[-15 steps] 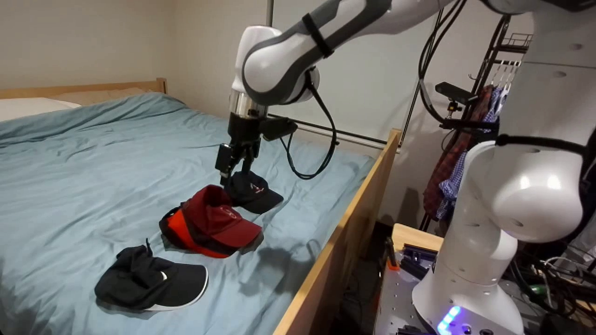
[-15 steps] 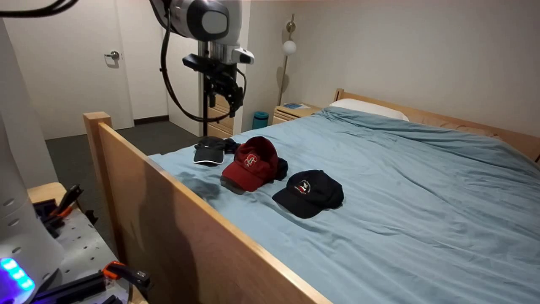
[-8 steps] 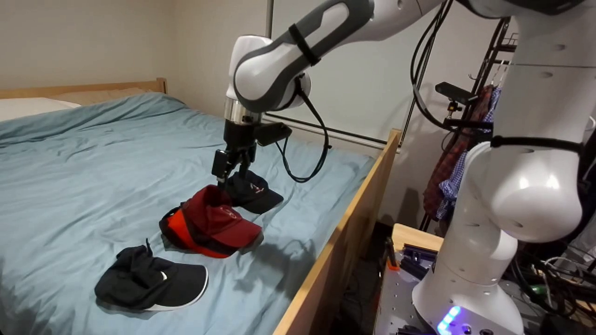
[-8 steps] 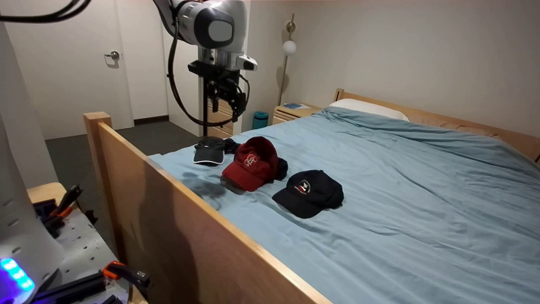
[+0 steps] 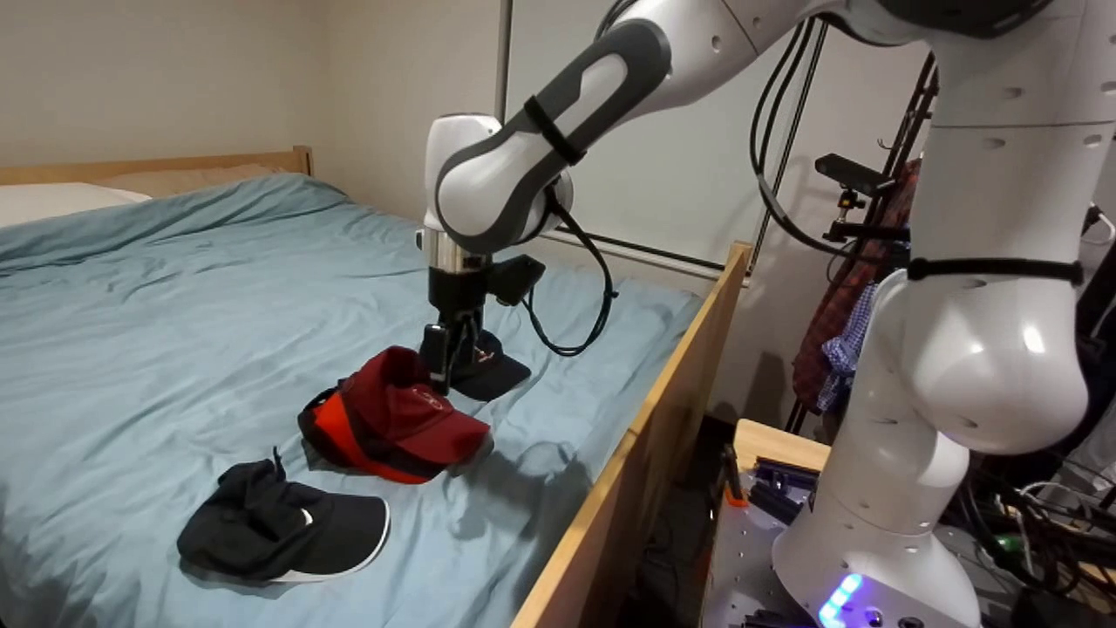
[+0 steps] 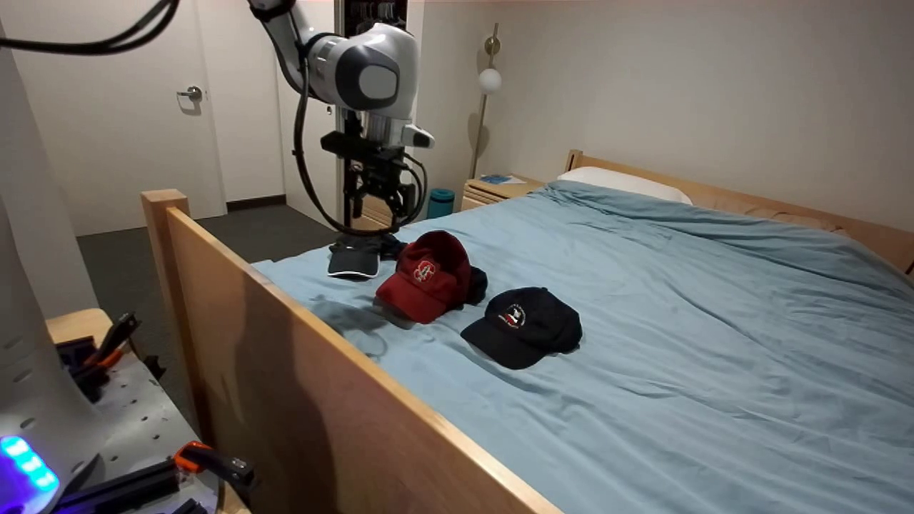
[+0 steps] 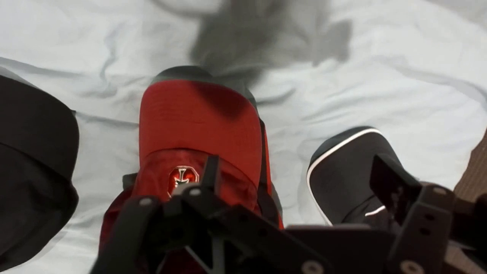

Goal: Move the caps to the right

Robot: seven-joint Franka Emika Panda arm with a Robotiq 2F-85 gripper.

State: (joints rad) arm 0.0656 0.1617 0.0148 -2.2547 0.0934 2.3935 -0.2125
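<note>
A red cap (image 5: 410,410) lies mid-row on the bed, with orange-red and black parts under it, perhaps of a second cap. It also shows in an exterior view (image 6: 421,282) and the wrist view (image 7: 198,118). A black cap with a white brim edge (image 5: 288,523) lies on one side of it, also in the wrist view (image 7: 346,175). A dark cap with an emblem (image 6: 528,328) lies on the other side, partly behind the gripper in an exterior view (image 5: 493,375). My gripper (image 7: 298,177) is open and empty, above the caps, one finger over the red cap, one over the white-edged cap.
The caps lie on a blue bedsheet (image 5: 218,349). A raised wooden bed board (image 5: 649,436) runs between the bed and the robot base; it also shows in an exterior view (image 6: 328,343). Clamps (image 6: 214,460) sit on the base table. A cable loop (image 6: 307,171) hangs beside the wrist.
My gripper has come down toward the caps, and the wrist appears to have turned a little. The caps have not moved.
</note>
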